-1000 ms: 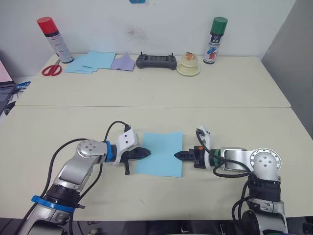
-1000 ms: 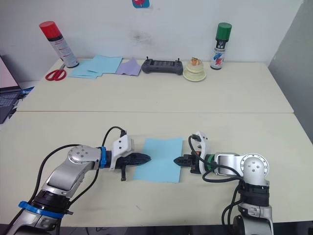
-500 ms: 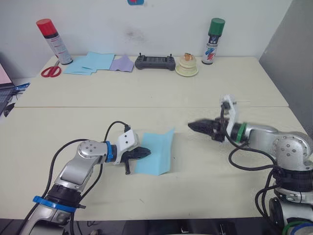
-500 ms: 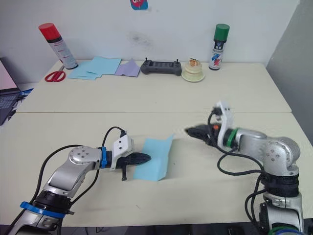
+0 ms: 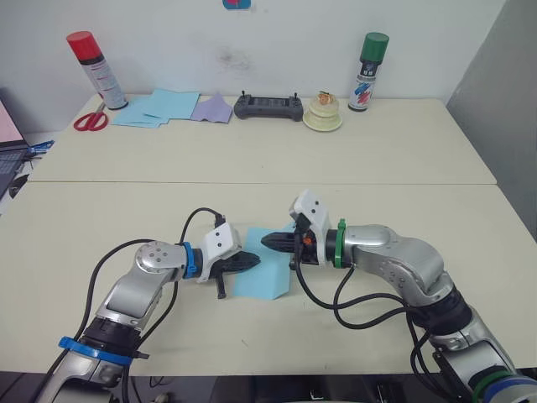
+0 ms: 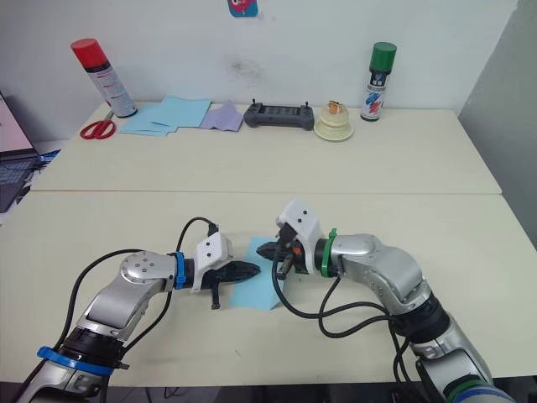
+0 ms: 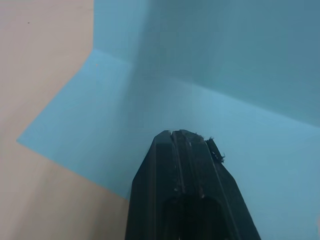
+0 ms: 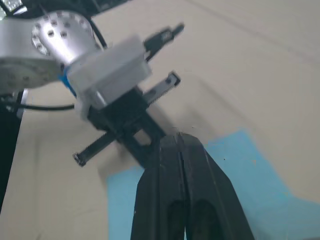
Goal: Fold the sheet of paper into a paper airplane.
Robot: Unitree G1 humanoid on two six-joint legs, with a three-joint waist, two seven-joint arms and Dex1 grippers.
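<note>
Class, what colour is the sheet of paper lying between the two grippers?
Light blue; the sheet of paper shows best in the left wrist view.

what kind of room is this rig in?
Probably a lab or office workspace. Plain cream tables against a white wall, with a handheld controller, spray cans and scissors along the back, and a laptop at the edge.

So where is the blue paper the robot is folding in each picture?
Left eye view: the blue paper lies on the near table, between the two hands.
Right eye view: the same spot, just in front of the left hand.
Left wrist view: it spreads out under and beyond the shut black fingers.
Right wrist view: it lies under the shut fingers, near the left hand.
Shared landmark: the left hand's black tip resting on the paper.
</note>
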